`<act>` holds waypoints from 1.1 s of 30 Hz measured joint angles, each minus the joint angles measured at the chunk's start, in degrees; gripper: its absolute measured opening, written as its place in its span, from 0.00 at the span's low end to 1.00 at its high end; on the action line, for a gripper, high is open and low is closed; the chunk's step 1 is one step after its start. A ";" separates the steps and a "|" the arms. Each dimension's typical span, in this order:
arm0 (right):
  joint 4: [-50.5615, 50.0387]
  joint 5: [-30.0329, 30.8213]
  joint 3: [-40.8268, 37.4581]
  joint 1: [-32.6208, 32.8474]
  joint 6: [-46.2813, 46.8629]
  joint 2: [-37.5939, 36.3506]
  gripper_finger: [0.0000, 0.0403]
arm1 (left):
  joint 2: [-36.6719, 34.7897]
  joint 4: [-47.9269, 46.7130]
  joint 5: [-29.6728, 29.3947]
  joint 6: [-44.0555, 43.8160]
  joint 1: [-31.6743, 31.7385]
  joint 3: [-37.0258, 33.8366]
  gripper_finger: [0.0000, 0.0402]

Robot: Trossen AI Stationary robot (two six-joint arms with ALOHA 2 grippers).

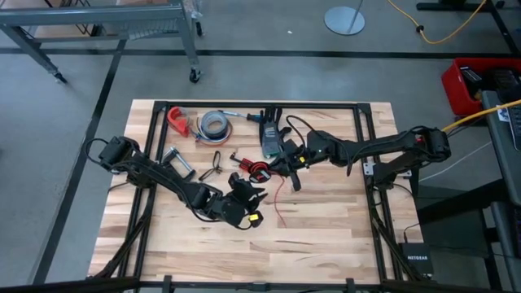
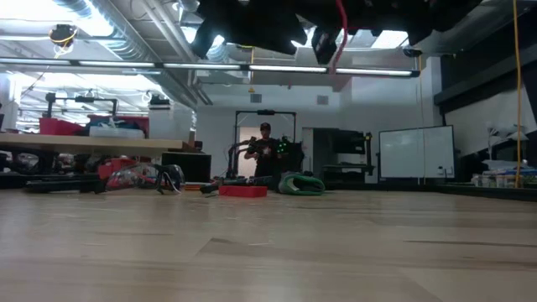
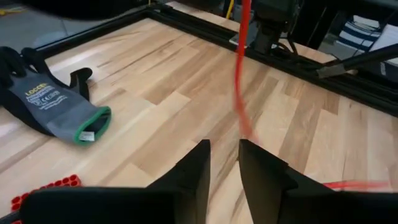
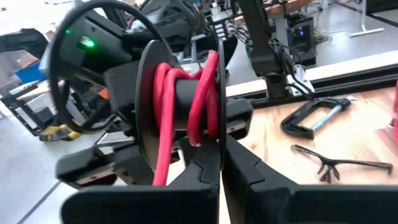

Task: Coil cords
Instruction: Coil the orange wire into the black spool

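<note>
Red thin wire cord (image 4: pixel 186 93), wound on black spool, pinched by closed right end effector (image 4: pixel 219 163); left end effector (image 3: pixel 224 163) slightly parted, empty; advisable: keep windings taut, even.

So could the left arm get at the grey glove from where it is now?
Probably yes, but not straight across. The left gripper hangs above bare table, and the glove lies flat nearby with the right gripper and its spool between them; the red wire dangles just ahead, off to the other side.
</note>
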 joint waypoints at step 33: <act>0.72 -6.55 -0.04 0.07 -1.09 -1.60 0.01 | 5.59 2.95 2.62 -2.85 -0.92 0.07 0.38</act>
